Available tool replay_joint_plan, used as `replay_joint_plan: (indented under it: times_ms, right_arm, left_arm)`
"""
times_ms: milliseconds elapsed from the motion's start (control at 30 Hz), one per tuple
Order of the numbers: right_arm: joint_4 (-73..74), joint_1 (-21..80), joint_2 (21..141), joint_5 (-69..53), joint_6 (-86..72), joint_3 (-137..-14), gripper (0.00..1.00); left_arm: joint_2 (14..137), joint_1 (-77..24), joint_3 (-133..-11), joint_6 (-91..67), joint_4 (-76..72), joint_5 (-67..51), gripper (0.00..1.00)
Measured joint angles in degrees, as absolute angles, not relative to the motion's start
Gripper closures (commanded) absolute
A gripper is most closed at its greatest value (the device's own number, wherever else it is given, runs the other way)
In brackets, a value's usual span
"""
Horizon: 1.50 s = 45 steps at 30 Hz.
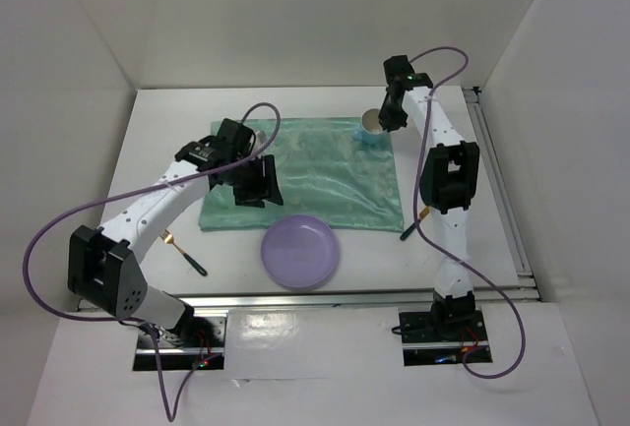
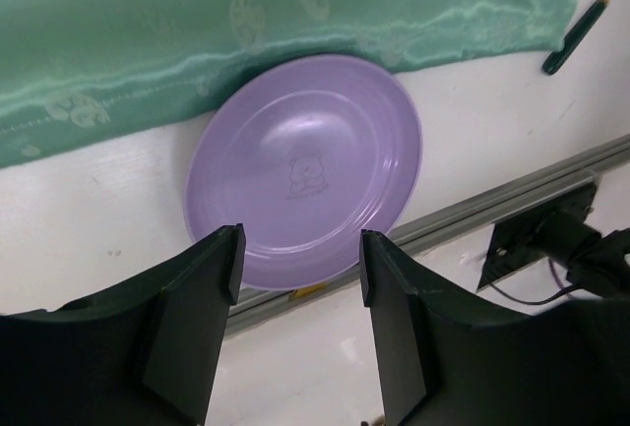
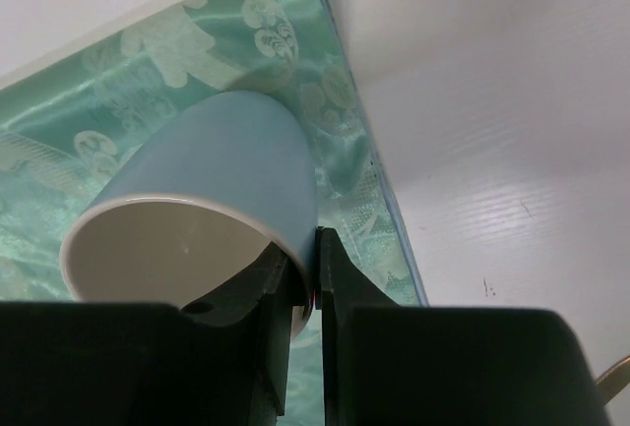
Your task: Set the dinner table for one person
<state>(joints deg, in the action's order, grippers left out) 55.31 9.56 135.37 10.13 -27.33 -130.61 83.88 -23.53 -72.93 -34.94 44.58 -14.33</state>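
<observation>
A purple plate [image 1: 301,252] [image 2: 305,165] lies on the white dinner table [image 1: 167,141] near its front edge, overlapping the near hem of a teal-green cloth [image 1: 315,175] [image 2: 148,42]. My left gripper [image 1: 258,182] [image 2: 300,249] hovers open over the cloth's left side, with the plate's near rim seen between its fingers and nothing held. A light blue cup [image 1: 372,129] [image 3: 207,190] is at the cloth's [image 3: 325,82] far right corner. My right gripper [image 1: 386,121] [image 3: 317,249] is shut on its rim wall, one finger inside and one outside.
A dark-handled utensil [image 1: 185,254] lies left of the plate. Another [image 1: 413,224] [image 2: 581,28] lies by the cloth's near right corner. A metal rail [image 1: 374,296] [image 2: 512,200] runs along the front edge. White walls enclose the table.
</observation>
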Motion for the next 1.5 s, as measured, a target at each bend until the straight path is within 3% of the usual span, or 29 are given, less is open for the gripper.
replay_joint_plan:
  times_ms: [67,167,200,233,367,567,733,1000,1167,1200,1300,1367,1400,1500]
  right_arm:
    - [54.98,9.54,136.25,10.15,-27.27,-130.61,0.96]
    - [54.39,9.17,136.25,9.32,-27.59,-130.61,0.55]
    - [54.22,9.10,136.25,8.95,-27.57,-130.61,0.46]
    - [53.95,9.10,136.25,8.51,-27.33,-130.61,0.28]
    - [53.04,9.10,136.20,7.38,-27.27,-130.63,0.05]
    - [52.49,9.10,133.40,5.43,-27.07,-130.63,0.00]
    - [50.72,9.10,123.24,4.64,-27.07,-126.69,0.00]
    - [45.76,9.10,95.68,3.81,-27.09,-106.83,0.00]
    - [45.28,9.10,87.07,3.55,-27.09,-96.66,0.00]
    - [45.43,9.10,86.21,3.51,-27.09,-94.87,0.00]
    - [46.41,9.10,84.79,3.79,-27.09,-90.87,0.02]
    - [46.76,9.10,83.92,4.14,-27.09,-88.05,0.02]
    - [47.13,9.10,83.37,4.34,-27.11,-86.91,0.03]
    - [47.75,9.10,81.03,5.08,-27.16,-83.81,0.03]
  left_arm:
    - [83.33,-24.84,-71.22,-35.20,44.77,-13.13,0.34]
    - [82.21,-26.15,-68.27,-36.18,45.28,-11.44,0.34]
    - [81.80,-26.30,-67.35,-36.36,45.28,-11.09,0.32]
    - [81.23,-26.37,-66.22,-36.49,45.39,-10.55,0.32]
    - [78.81,-26.39,-63.18,-37.32,45.87,-9.45,0.28]
    - [74.61,-26.76,-57.95,-38.33,45.25,-8.88,0.22]
    - [72.93,-27.22,-52.16,-39.77,42.54,-9.19,0.18]
    - [72.93,-29.36,-41.58,-44.07,33.08,-8.95,0.30]
    - [73.34,-30.00,-35.86,-46.74,26.70,-7.57,0.48]
    - [73.67,-30.09,-35.27,-47.13,25.61,-7.51,0.56]
    - [75.02,-30.87,-34.74,-48.34,22.85,-7.40,0.68]
    - [75.70,-31.44,-34.72,-48.60,21.34,-7.46,0.84]
    - [75.81,-31.55,-34.74,-49.17,20.62,-7.66,1.00]
    - [76.01,-32.40,-34.89,-49.65,19.86,-7.84,1.00]
